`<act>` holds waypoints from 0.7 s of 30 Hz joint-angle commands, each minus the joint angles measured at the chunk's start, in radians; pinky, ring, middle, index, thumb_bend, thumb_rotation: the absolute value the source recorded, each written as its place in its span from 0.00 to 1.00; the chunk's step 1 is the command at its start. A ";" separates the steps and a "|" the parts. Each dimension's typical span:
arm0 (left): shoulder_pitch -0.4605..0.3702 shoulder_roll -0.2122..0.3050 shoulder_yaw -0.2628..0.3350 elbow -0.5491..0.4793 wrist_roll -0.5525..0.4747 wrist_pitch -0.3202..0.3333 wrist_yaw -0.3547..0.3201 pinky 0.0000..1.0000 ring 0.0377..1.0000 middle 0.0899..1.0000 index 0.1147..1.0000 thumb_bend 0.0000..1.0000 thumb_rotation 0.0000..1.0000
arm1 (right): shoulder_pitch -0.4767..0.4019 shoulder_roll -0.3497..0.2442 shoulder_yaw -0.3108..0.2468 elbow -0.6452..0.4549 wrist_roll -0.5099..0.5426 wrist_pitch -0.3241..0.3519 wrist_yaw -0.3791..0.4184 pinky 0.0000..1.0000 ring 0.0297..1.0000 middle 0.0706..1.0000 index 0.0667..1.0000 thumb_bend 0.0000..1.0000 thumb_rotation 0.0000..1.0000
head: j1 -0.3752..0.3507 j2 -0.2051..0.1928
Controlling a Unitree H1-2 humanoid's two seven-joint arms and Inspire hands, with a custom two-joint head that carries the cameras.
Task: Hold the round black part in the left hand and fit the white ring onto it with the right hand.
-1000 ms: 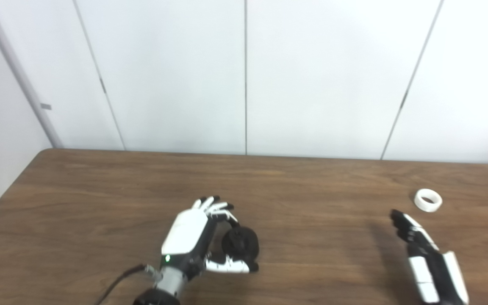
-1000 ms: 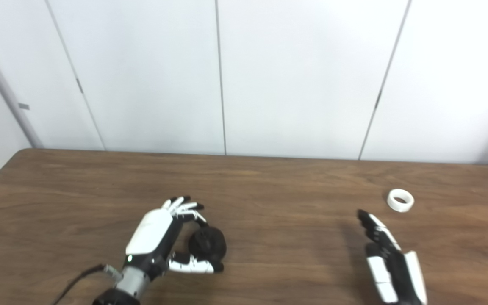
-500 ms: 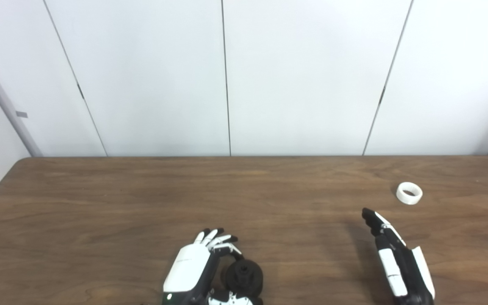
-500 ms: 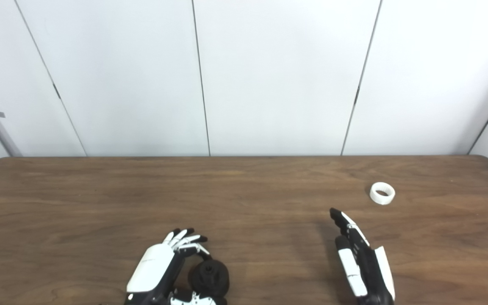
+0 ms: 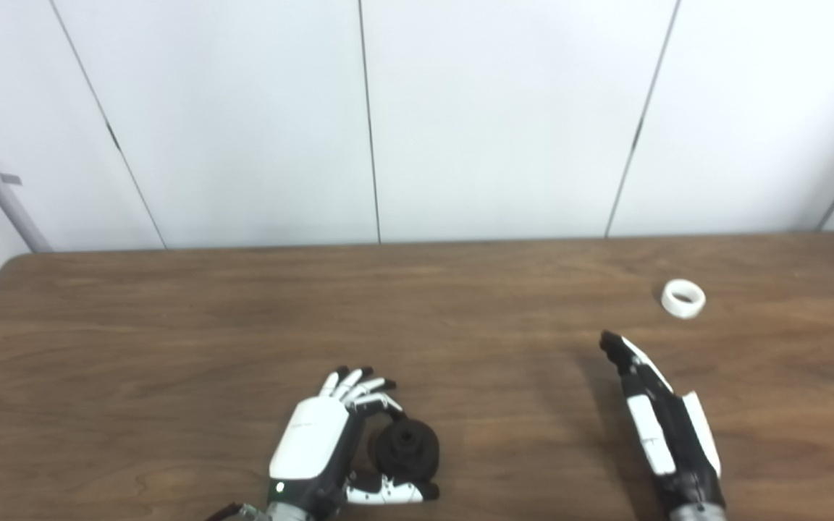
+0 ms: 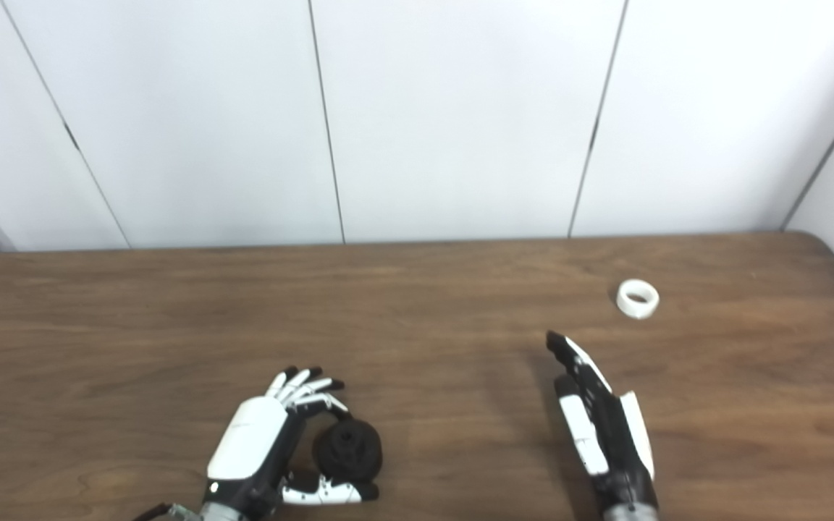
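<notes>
My left hand [image 5: 326, 449] curls its fingers [image 5: 359, 383] and thumb around the round black part [image 5: 407, 449], low over the table [image 5: 171, 325]; whether it is lifted I cannot tell. It looks stiff and solid, best gripped by its rim. My right hand [image 5: 659, 416] is flat, fingers straight, empty. The white ring [image 5: 683, 298] lies well ahead of it (light, rigid, likely slippery), so I'd pinch across its wall. No containers here.

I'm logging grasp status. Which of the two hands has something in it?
The left hand: its fingers and thumb curl around the round black part. The right hand is open and flat, holding nothing, short of the white ring.
</notes>
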 commanded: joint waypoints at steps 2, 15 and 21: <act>0.032 0.016 -0.001 0.038 0.020 -0.006 0.006 1.00 0.93 0.81 0.42 0.52 0.05 | -0.003 -0.016 -0.011 -0.040 -0.016 -0.011 -0.013 0.93 0.91 0.88 0.86 0.54 1.00 | -0.010 0.007; 0.046 0.026 0.022 0.032 0.021 -0.016 0.005 1.00 0.92 0.81 0.42 0.53 0.05 | -0.129 -0.121 -0.074 -0.109 -0.257 0.202 -0.045 0.96 0.94 0.88 0.82 0.67 0.47 | -0.121 0.036; 0.046 0.024 0.023 0.032 0.034 -0.012 0.001 1.00 0.91 0.80 0.42 0.53 0.05 | -0.223 -0.228 -0.079 -0.055 -0.347 0.247 -0.050 0.94 0.96 0.91 0.81 0.74 0.36 | -0.141 0.044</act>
